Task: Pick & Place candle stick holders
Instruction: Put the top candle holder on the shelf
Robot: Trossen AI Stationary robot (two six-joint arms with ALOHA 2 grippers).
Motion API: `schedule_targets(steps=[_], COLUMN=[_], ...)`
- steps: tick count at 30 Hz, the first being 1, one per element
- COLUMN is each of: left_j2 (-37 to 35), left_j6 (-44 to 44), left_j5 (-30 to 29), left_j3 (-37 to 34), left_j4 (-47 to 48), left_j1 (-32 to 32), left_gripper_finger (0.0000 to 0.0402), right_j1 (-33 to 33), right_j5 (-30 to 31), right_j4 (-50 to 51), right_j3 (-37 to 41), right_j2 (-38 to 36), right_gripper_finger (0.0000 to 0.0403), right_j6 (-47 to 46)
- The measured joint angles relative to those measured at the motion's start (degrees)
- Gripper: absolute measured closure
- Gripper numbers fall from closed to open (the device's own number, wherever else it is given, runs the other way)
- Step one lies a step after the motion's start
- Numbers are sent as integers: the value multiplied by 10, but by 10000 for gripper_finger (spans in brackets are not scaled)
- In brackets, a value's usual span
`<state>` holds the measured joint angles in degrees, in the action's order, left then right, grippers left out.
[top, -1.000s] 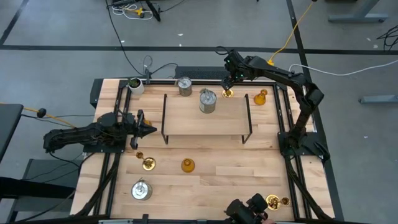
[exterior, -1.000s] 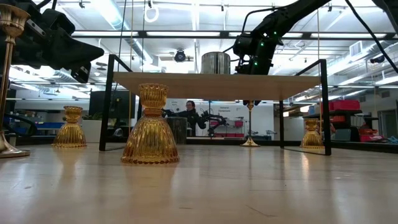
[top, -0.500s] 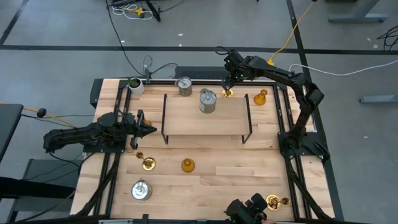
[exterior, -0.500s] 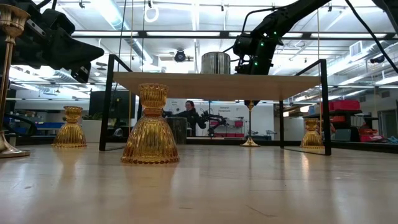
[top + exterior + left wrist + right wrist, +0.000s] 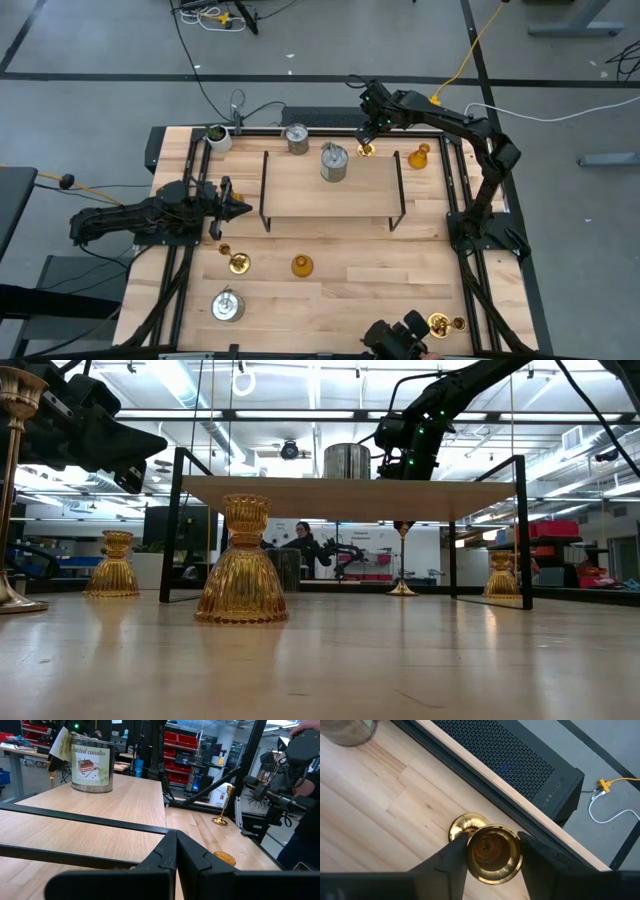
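Note:
A gold brass candle stick holder [image 5: 366, 150] stands upright on its flared base [image 5: 461, 827] on the table behind the rack's far right corner. My right gripper [image 5: 493, 854] reaches down over it, with one finger on each side of its cup. The low view shows its stem [image 5: 402, 555] below the shelf. My left gripper [image 5: 240, 208] waits shut at the table's left side, pointing level toward the rack. Other holders are amber ones and gold ones; the silver cans, one of them on the rack, are tinned candles. My right gripper pinches the brass holder's cup [image 5: 492, 870] at its top, one finger on each side of the rim. The fingers come from above, slanting down from the far right. The holder is upright, its base on the table.
The wooden rack with black wire sides [image 5: 330, 195] fills the table's middle. A whitish cup [image 5: 217, 136] stands at the far left corner. Near the front stand a gold holder [image 5: 237, 262], an amber one [image 5: 301, 265], a silver can [image 5: 227, 305] and another gold holder [image 5: 440, 323].

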<state>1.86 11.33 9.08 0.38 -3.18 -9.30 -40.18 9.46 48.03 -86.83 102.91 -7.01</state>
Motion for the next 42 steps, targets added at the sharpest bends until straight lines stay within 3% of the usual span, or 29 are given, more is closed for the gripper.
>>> schedule_targets(steps=[42], left_j2=[0], left_j6=[0], left_j5=[0], left_j3=[0], left_j4=[0], left_j1=[0], left_gripper_finger=[394], right_j1=[0], right_j5=[0], right_j4=[0], right_j3=[0], right_j2=[0], right_gripper_finger=[247], right_j6=[0])
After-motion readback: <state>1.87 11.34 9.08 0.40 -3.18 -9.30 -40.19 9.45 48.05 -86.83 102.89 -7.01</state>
